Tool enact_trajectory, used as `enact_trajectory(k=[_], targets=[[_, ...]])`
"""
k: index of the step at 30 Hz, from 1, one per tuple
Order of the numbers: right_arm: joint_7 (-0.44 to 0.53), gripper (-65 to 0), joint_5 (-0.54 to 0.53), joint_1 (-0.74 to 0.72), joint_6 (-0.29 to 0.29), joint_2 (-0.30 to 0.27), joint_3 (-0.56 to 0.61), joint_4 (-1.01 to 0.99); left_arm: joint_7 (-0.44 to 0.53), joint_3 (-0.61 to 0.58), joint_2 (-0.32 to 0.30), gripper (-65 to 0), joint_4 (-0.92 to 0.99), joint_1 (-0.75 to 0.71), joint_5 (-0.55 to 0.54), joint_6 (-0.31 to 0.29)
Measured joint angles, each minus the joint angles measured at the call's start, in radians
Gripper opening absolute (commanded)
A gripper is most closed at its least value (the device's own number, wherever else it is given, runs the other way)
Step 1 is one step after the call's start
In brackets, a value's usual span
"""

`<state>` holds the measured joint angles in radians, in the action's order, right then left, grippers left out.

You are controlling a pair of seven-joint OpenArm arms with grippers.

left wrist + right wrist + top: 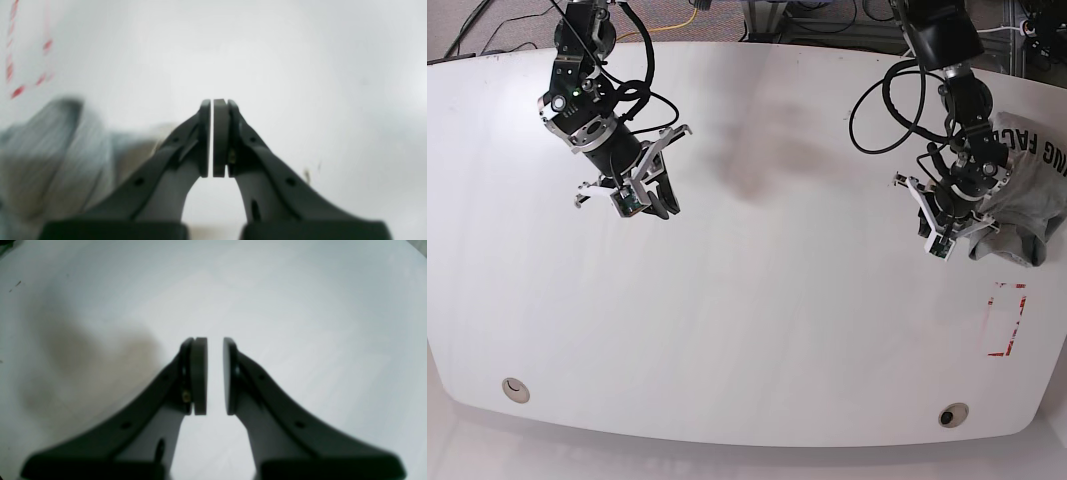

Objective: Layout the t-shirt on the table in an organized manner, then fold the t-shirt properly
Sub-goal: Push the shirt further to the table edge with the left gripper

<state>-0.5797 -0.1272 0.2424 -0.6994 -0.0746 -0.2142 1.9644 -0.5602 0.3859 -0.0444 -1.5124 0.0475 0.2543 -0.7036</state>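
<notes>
The grey t-shirt (1029, 195) lies crumpled at the far right edge of the white table (777, 320), with part of its black lettering showing. My left gripper (947, 238) hangs just beside the heap on its left. In the left wrist view this left gripper (212, 100) is shut, nothing sits between its pads, and the blurred t-shirt (50, 150) lies off to the left. My right gripper (662, 207) hovers over bare table at the far left. Its close view shows the right gripper (215, 338) with a narrow empty gap between the pads.
A red dashed rectangle mark (1007, 320) sits in front of the shirt and also appears as the red mark (13, 66) up close. Two round holes (515, 389) (952, 413) lie near the table's front edge. Cables (877, 110) trail from the arms at the back.
</notes>
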Motion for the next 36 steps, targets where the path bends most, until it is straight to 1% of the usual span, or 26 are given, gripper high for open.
enact_trajectory(k=[4,8,10,14,19,24,29,36], targets=[[0.000,-57.5,0.000,0.000,0.000,0.000,0.000,0.000,0.000,0.002,-0.007,-65.0,0.065,0.025,0.003,0.001],[0.000,-57.5,0.000,0.000,0.000,0.000,0.000,0.000,0.002,0.023,-0.040,-65.0,0.149,0.047,-0.004,-0.004],[0.000,-57.5,0.000,0.000,0.000,0.000,0.000,0.000,0.023,0.048,-0.061,-65.0,0.178,0.053,-0.015,-0.001],[0.000,-57.5,0.000,0.001,0.000,0.000,0.000,0.000,0.018,0.111,-0.104,-65.0,0.201,0.055,-0.007,0.000],[0.000,-57.5,0.000,0.001,0.000,0.000,0.000,0.000,0.030,0.203,-0.132,-65.0,0.209,0.043,-0.003,0.000],[0.000,-57.5,0.000,0.003,0.000,0.000,0.000,0.000,0.037,0.250,-0.164,-65.0,0.210,0.017,-0.004,0.000],[0.000,-57.5,0.000,0.003,0.000,0.000,0.000,0.000,0.037,0.296,-0.180,-65.0,0.210,-0.010,-0.003,0.000],[0.000,-57.5,0.000,0.003,0.000,0.000,0.000,0.000,0.050,0.338,-0.177,-65.0,0.205,-0.034,-0.009,0.003]])
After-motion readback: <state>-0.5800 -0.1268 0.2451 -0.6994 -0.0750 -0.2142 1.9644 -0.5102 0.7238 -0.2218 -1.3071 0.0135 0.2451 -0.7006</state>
